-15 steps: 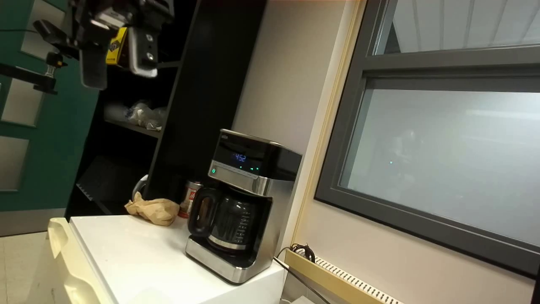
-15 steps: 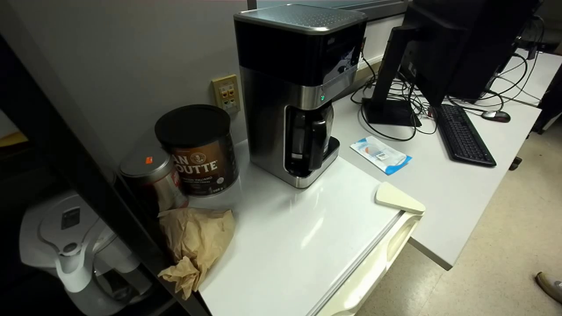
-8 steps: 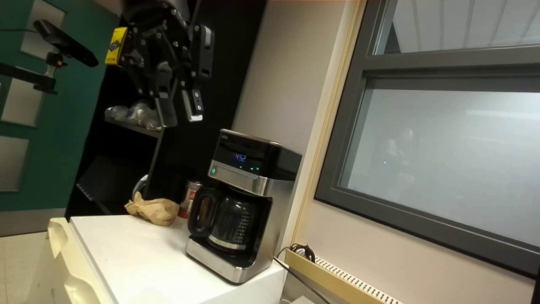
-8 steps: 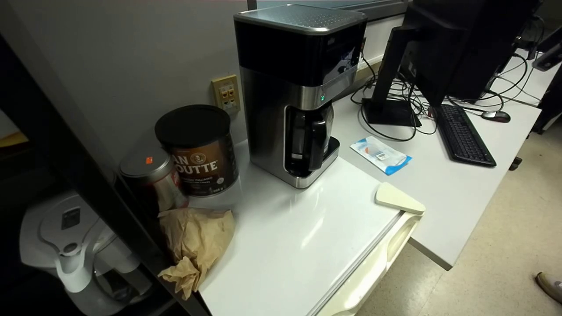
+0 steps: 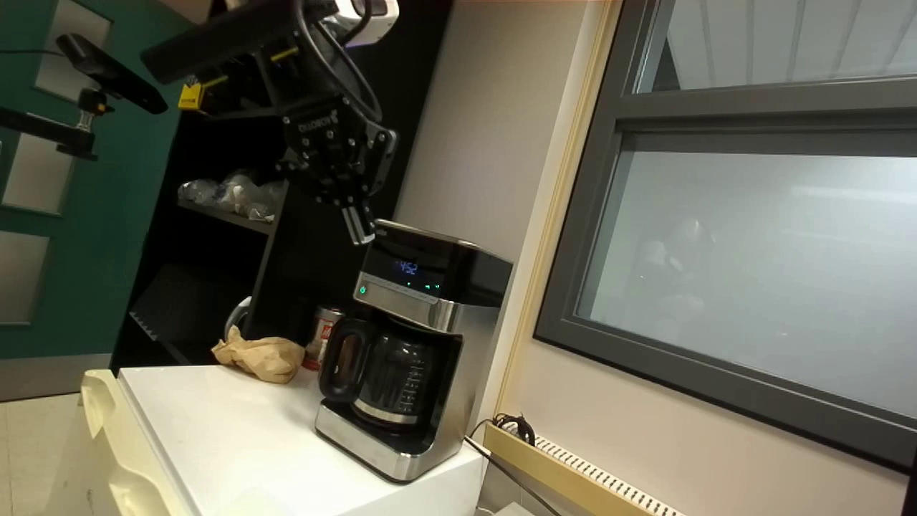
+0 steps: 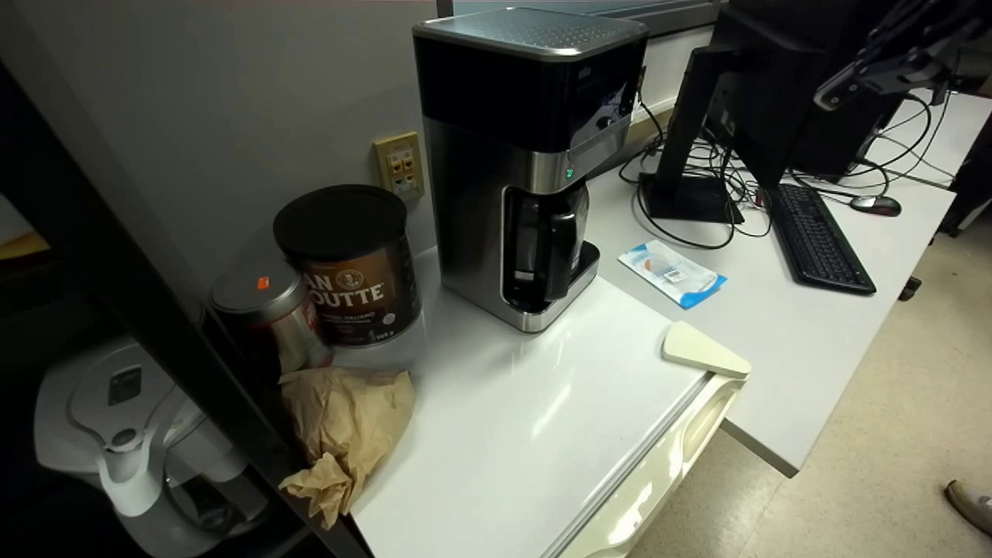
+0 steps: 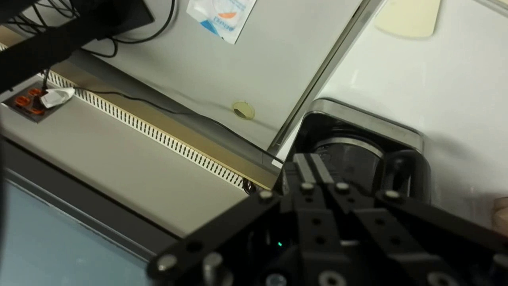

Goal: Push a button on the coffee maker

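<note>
The black-and-silver coffee maker stands upright on a white cabinet top, also showing in an exterior view. Blue digits glow on its dark display, and a green-lit button sits on the silver strip below. My gripper is shut with nothing between its fingers, pointing down. Its tips overlap the panel's upper left corner in that view. In an exterior view the gripper is well apart from the machine, at the upper right. The wrist view has the gripper in front of the glass carafe; the panel is mostly hidden there.
A crumpled paper bag, a large coffee can and a smaller tin share the cabinet top. On the desk are a monitor, cables, a keyboard and a white-blue pouch. A black shelf rises behind.
My gripper has come down and rightward in an exterior view, closer to the coffee maker's panel. Its fingers have gone from open to shut. The coffee maker has stayed put.
</note>
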